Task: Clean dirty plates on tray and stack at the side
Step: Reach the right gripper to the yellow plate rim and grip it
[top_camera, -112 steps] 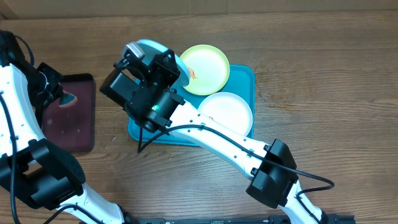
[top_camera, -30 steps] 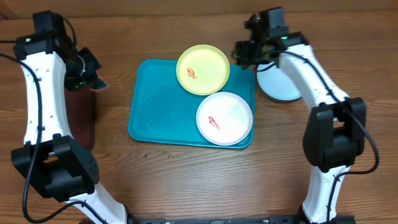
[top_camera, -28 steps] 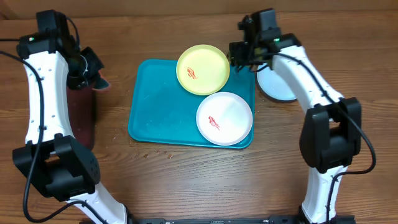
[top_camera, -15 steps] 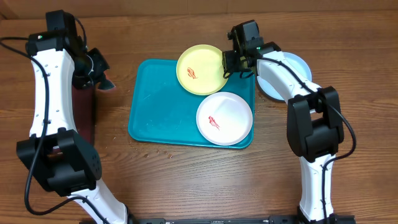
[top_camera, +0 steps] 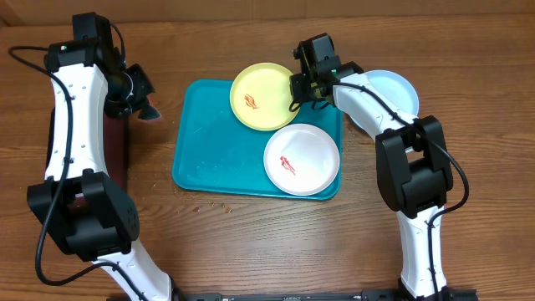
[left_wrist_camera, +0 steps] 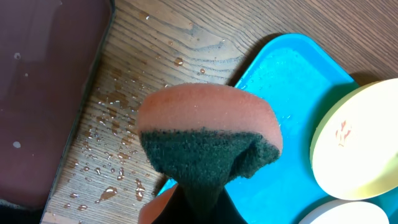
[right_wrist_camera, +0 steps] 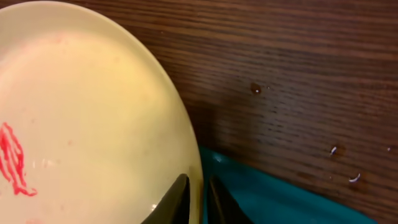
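Wooden worktop carries the tray, at whose far edge the right gripper pinches the yellow-green plate by its rim while the left gripper clamps a sponge nearby; so thin a hold may let the plate slip under scrubbing.

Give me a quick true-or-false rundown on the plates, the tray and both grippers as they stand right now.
1. The pale blue plate lies on the table, to the right of the teal tray. True.
2. The white plate is clean. False: it lies on the tray with a red smear on it.
3. The right gripper is closed on the rim of the yellow-green plate. True.
4. The left gripper is empty. False: it holds a sponge, orange with a dark green scrub side, beside the tray's left end.
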Action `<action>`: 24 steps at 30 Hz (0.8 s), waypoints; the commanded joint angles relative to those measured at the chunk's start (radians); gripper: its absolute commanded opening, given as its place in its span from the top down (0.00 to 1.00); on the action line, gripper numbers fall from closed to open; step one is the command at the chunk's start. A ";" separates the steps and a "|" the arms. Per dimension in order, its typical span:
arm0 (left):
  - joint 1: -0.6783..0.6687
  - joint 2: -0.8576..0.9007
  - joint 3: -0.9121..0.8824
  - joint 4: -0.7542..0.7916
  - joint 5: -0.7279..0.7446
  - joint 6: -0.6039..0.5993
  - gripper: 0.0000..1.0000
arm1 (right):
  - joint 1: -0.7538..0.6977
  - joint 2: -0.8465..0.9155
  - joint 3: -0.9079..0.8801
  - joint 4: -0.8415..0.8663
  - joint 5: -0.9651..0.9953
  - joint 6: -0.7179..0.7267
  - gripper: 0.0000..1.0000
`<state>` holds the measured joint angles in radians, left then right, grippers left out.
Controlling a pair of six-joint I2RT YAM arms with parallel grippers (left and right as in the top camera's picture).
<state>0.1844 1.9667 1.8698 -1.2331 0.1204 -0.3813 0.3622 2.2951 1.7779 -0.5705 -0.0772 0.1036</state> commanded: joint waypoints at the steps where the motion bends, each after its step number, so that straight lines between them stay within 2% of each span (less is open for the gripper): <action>1: -0.003 0.006 -0.003 0.004 0.004 0.027 0.96 | 0.003 0.008 0.002 -0.015 -0.050 0.002 0.94; 6: -0.003 0.006 -0.003 0.004 0.004 0.027 0.96 | 0.059 0.008 0.002 -0.053 -0.111 0.012 0.96; 18: -0.011 0.007 -0.003 0.003 0.004 0.039 0.96 | 0.185 0.008 0.002 -0.061 -0.106 0.241 0.96; 22: -0.015 0.008 -0.003 0.001 -0.005 0.036 0.96 | 0.206 0.010 0.002 -0.072 -0.041 0.304 0.96; 24: -0.008 0.008 -0.003 -0.005 -0.057 0.000 0.96 | 0.215 0.010 0.002 -0.089 -0.004 0.347 0.96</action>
<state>0.1825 1.9667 1.8698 -1.2339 0.1177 -0.3656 0.5667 2.2959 1.7782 -0.6491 -0.1543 0.3496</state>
